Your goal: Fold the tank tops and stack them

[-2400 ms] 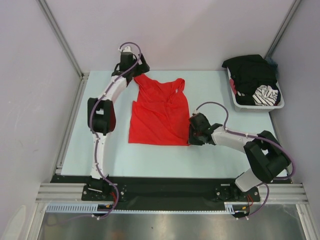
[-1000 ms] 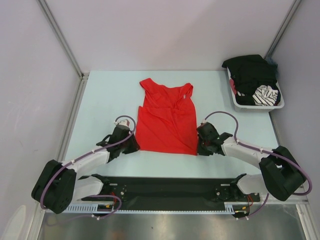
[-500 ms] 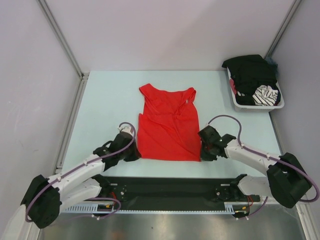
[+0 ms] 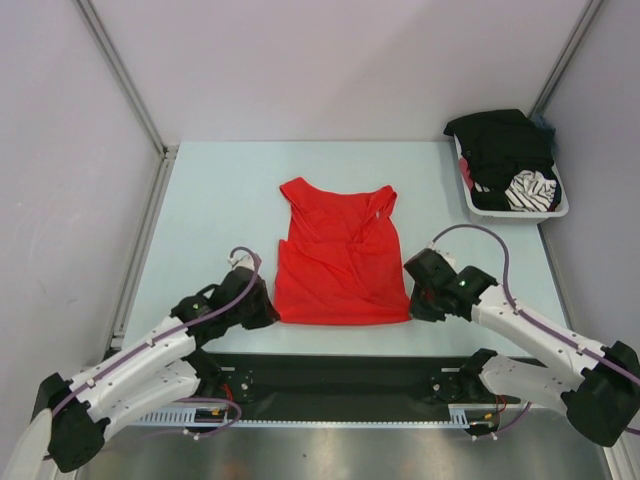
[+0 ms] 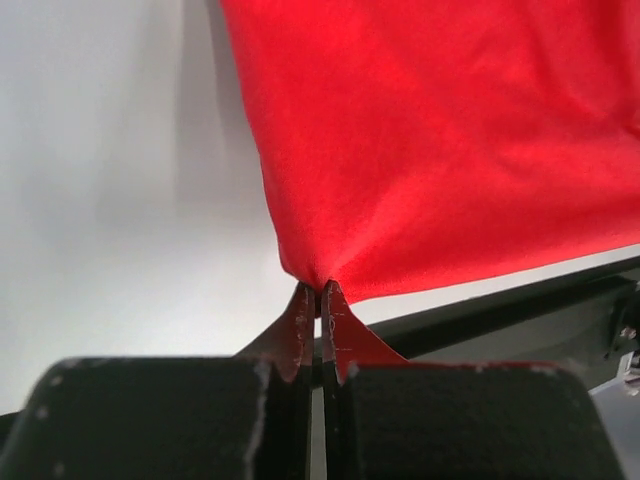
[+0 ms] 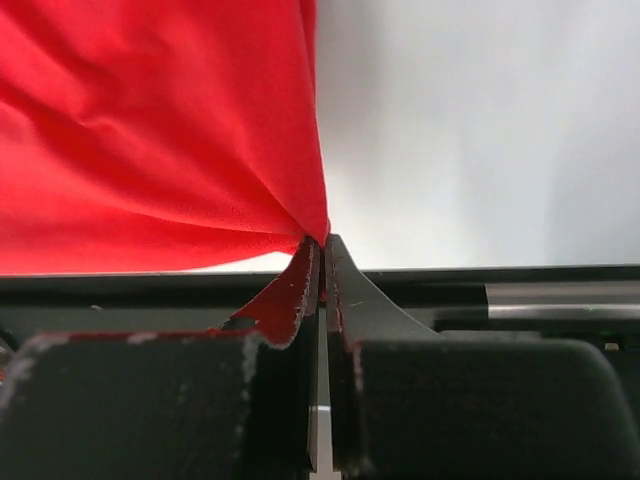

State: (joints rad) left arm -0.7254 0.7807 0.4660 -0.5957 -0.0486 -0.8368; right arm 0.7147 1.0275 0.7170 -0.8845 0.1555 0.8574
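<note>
Pinching red tank top [image 4: 338, 255] corners: left end effector [image 5: 320, 292], right end effector [image 6: 322, 246]; white basket [image 4: 545, 213] well apart.

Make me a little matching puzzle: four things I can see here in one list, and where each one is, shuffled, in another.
1 red tank top
2 white basket
3 left claw
4 black garment

a piled in the basket
b far right edge of the table
c spread out in the middle
d shut on the red top's near left corner

Pairs: 1-c, 2-b, 3-d, 4-a
</note>
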